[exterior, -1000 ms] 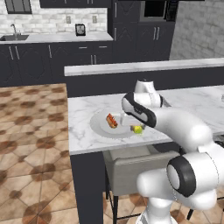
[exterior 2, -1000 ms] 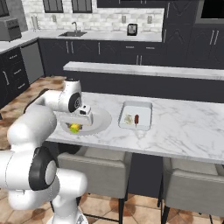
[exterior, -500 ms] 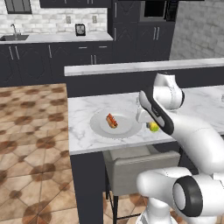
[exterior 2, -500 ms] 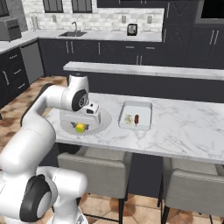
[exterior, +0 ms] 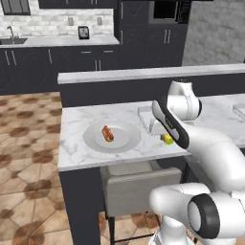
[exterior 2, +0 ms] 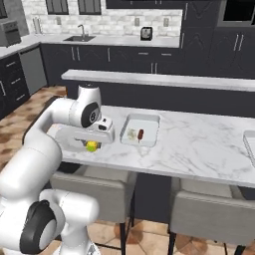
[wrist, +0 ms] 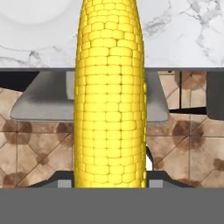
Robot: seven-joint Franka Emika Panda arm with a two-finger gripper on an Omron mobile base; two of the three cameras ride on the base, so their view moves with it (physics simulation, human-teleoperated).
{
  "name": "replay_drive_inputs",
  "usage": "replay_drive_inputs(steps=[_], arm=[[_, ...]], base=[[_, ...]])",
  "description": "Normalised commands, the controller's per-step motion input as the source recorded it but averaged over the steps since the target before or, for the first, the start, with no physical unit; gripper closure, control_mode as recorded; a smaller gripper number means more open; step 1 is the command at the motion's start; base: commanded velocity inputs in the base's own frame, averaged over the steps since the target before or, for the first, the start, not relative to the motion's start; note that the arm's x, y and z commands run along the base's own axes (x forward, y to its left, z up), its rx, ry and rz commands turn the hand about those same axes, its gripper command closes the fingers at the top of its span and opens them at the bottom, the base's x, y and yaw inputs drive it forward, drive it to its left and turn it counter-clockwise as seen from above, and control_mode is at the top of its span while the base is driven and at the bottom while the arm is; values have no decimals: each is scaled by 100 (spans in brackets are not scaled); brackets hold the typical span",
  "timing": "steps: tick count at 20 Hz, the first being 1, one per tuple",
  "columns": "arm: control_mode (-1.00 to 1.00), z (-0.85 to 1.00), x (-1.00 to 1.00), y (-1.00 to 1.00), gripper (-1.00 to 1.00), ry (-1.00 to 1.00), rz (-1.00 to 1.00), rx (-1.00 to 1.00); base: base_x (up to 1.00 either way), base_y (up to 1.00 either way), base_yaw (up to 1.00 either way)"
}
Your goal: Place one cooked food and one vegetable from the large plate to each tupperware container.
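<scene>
While gripped: corn cob [wrist: 109, 94] sits lengthwise between the gripper [exterior 2: 92, 145] fingers.
Gripper state: closed on the cob.
Position: at counter edge, between large plate [exterior: 113, 137] and tupperware container [exterior 2: 141, 130].

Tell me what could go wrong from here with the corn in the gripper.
The gripper holds the corn over the counter edge, above a stool and floor; a slip would likely lose it. The nearer tupperware container already holds food, so dropping it there would likely leave the far one short.
</scene>
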Motion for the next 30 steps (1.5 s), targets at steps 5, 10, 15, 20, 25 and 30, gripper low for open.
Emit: replay_drive_inputs(steps=[5, 10, 15, 20, 25, 30], arm=[[100, 0, 0, 0, 100, 0, 0, 0], [100, 0, 0, 0, 100, 0, 0, 0], [100, 0, 0, 0, 100, 0, 0, 0], [100, 0, 0, 0, 100, 0, 0, 0], [100, 0, 0, 0, 100, 0, 0, 0], [100, 0, 0, 0, 100, 0, 0, 0]], base=[[0, -100, 0], [0, -100, 0], [4, -100, 0], [14, -100, 0], [25, -100, 0], [61, -25, -1]])
